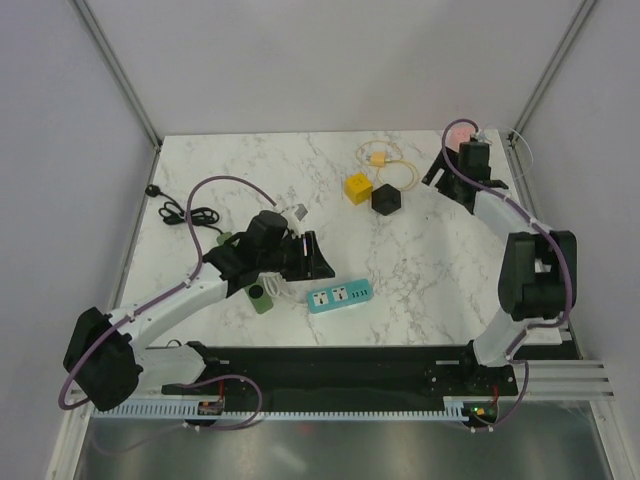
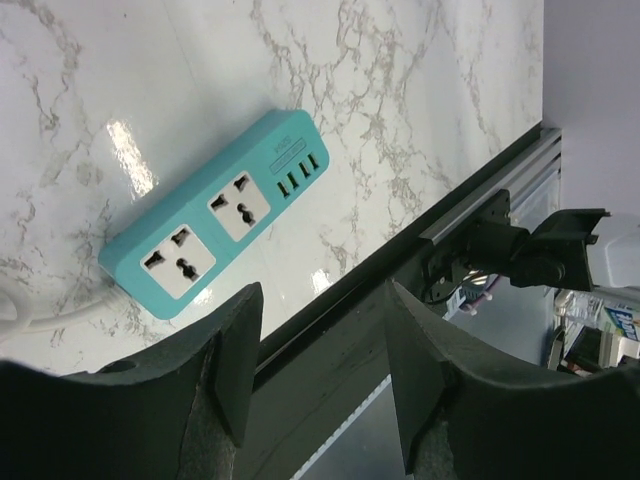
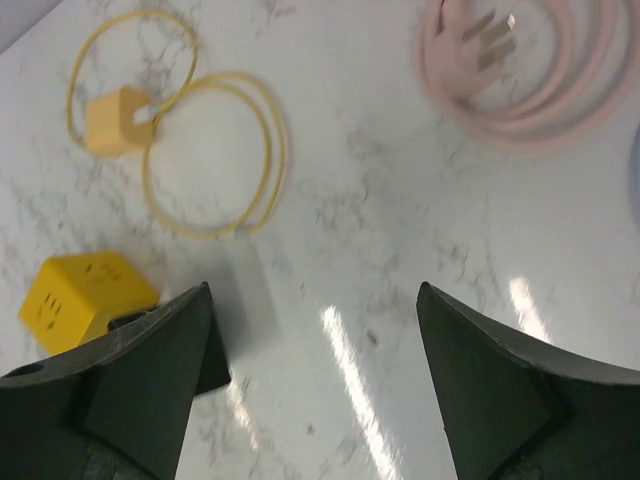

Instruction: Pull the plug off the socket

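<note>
Both outlets of the teal power strip [image 1: 340, 296] at six o'clock stand empty; closing the right gripper seems next. Just beside it at eleven o'clock, the left gripper [image 2: 320, 310] is half-open, holding nothing. At one o'clock, the right gripper [image 3: 315, 310] gapes wide and empty above the loose pink plug [image 3: 485, 30].

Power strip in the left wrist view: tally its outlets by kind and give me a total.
Mains sockets: 2
USB ports: 4
Total: 6
</note>
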You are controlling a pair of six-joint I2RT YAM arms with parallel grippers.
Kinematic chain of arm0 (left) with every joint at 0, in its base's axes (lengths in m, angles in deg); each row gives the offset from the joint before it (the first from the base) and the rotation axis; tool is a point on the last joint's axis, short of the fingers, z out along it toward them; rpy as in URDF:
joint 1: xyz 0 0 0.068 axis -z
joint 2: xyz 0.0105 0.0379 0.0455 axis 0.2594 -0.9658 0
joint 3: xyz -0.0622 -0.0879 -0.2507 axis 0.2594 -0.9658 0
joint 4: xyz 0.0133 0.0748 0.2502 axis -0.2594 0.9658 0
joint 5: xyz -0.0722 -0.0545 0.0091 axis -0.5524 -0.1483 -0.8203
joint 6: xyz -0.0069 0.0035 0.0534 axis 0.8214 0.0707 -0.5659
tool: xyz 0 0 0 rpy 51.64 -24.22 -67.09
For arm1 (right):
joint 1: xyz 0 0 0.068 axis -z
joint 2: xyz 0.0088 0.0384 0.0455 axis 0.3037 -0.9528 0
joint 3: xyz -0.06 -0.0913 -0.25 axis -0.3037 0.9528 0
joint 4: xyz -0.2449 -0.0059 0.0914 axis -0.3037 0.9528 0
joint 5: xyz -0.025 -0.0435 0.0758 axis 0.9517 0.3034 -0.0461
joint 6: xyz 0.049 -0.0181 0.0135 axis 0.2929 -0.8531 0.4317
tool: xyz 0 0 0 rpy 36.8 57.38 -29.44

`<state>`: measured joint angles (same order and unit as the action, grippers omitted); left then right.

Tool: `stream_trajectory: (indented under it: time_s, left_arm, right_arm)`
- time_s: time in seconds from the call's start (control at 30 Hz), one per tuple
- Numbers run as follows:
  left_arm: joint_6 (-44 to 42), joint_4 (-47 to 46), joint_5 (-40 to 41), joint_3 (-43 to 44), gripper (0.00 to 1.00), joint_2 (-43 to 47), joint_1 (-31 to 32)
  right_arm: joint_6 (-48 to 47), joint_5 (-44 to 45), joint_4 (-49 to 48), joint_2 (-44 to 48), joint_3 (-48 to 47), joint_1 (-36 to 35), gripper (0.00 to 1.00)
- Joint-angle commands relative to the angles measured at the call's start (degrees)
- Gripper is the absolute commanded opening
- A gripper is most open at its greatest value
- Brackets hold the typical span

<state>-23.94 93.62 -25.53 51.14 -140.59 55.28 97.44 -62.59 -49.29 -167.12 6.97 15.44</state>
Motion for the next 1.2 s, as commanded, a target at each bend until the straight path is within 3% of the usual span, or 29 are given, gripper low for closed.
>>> stream_trajectory:
  time_s: [0.0,0.17,0.3,0.7,0.93,1.13,1.17]
  left_arm:
    - [-3.04,-2.10,-2.04,-1.38,0.59,2.61,0.01]
    - [-5.06,-0.07,-3.09,0.46,0.59,3.14,-0.26]
    - [-6.73,1.07,-6.25,3.36,0.60,2.09,-0.78]
    - [-7.79,2.56,-6.25,1.70,0.60,3.75,-1.58]
    - [-7.00,2.91,-6.17,0.55,0.60,5.16,-1.67]
    - [-6.29,2.83,-6.87,0.11,0.60,5.42,-1.67]
    - [-6.38,2.83,-6.96,0.03,0.60,5.77,-1.67]
  right_arm:
    - [-6.81,5.84,1.84,-9.90,-10.89,1.89,0.91]
    - [-13.16,4.70,3.23,-22.84,-26.69,3.73,0.86]
    - [-14.21,7.67,7.62,-30.58,-34.02,3.91,0.86]
    - [-16.59,15.77,11.94,-33.24,-35.70,4.26,0.83]
    - [-15.97,13.58,11.85,-34.72,-36.74,4.96,0.78]
    - [-14.66,7.86,12.29,-38.42,-38.25,6.02,0.65]
    - [-14.65,7.60,12.47,-38.42,-38.07,6.11,0.53]
